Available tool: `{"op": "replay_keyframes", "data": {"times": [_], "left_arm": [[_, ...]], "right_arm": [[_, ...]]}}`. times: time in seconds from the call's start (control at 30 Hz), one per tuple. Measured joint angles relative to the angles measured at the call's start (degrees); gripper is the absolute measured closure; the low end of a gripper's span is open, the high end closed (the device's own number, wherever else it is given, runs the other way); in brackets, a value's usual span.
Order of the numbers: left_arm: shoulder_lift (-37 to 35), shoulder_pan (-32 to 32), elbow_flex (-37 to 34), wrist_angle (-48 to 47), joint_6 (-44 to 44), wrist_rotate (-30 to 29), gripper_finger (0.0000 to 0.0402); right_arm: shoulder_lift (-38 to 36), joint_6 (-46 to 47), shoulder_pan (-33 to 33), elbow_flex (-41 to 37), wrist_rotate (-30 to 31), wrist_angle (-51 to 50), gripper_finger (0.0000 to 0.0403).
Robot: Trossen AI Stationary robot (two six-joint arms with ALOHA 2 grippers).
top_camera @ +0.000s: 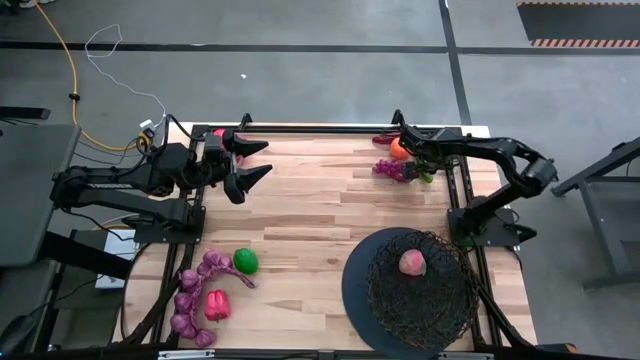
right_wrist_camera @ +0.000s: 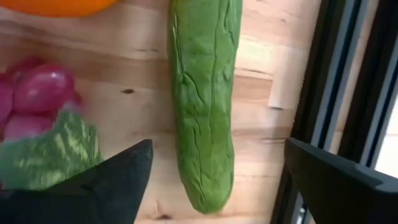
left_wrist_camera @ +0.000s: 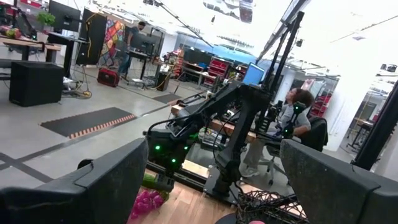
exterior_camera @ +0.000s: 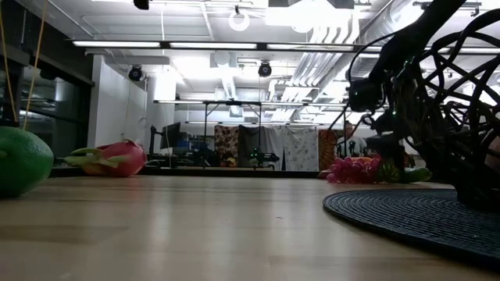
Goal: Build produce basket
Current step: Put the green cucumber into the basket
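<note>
Right wrist view: right gripper (right_wrist_camera: 214,171) spread wide above the cucumber (right_wrist_camera: 204,93) at the far edge. Pick-up step. Next: descend, close. Basket (top_camera: 420,288) near-right holds a peach (top_camera: 411,262). Left gripper (top_camera: 258,160) open, idle.

Orange (right_wrist_camera: 59,6) cut by frame edge

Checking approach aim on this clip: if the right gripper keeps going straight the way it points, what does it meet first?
Most likely the cucumber: it lies on the table between the open fingers of the right gripper. Depth is unclear.
</note>
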Motion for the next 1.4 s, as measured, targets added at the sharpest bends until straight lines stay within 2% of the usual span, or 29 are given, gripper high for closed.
{"op": "replay_keyframes", "data": {"times": [0.33,0.7,0.87,1.03,1.23,1.4], "left_arm": [[0.0,0.0,0.0,0.0,0.0,0.0,0.0046],[0.0,0.0,0.0,0.0,0.0,-0.2,0.0046],[0.0,0.0,0.0,0.0,0.2,-0.2,0.0046],[0.0,0.0,0.0,0.0,3.0,-0.3,0.0046],[0.0,0.0,0.0,0.0,4.3,-0.6,0.0046],[0.0,0.0,0.0,0.0,4.5,-0.6,0.0046]], "right_arm": [[5.2,0.0,-1.9,0.0,-0.6,1.3,0.017],[3.3,-3.7,-1.9,0.3,1.0,0.1,0.0294],[-3.5,-5.1,-1.9,2.4,2.6,-5.1,0.0302],[-16.4,-5.0,-0.2,5.5,2.5,-6.7,0.029],[-31.9,-0.1,8.0,6.0,-5.5,5.4,0.0288],[-36.5,-0.4,19.6,6.0,-7.3,19.2,0.0287]]}}
